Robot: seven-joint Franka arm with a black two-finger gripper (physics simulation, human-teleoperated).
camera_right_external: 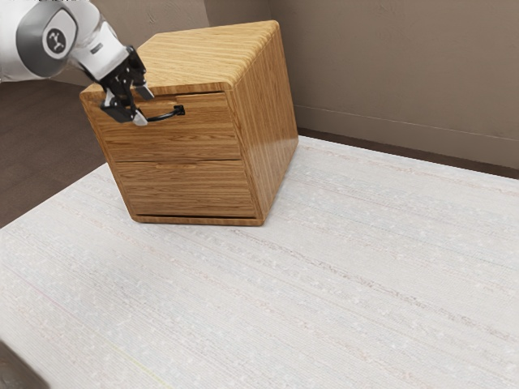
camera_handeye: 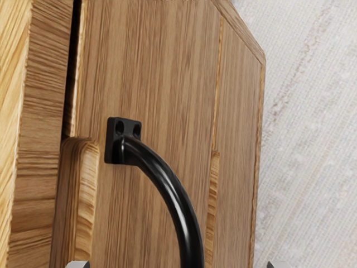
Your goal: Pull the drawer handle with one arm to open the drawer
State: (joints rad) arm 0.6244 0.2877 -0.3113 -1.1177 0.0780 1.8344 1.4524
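Drawer handle (camera_right_external: 166, 113): black bow on the top drawer (camera_right_external: 186, 134) of the wooden cabinet (camera_right_external: 219, 49), which stands on the pale table (camera_right_external: 365, 275) toward the exterior view's left.
Progress: I judge the pull barely begun, if at all. The drawer front sits close to flush with the cabinet, with only a thin dark seam along its edge in the wrist view.
Done: my gripper (camera_right_external: 138, 105) is at the end of the handle nearer the arm.
Left: closing on the bar, then the whole outward pull.
Hand: spread wide, one finger above the bar and one below. In the wrist view the grey fingertips (camera_handeye: 77, 264) stand well apart with the drawer handle (camera_handeye: 167, 184) between them, touching neither as far as I can see.
Arm: enters from the exterior view's upper left, wrist angled down and facing the drawer front.
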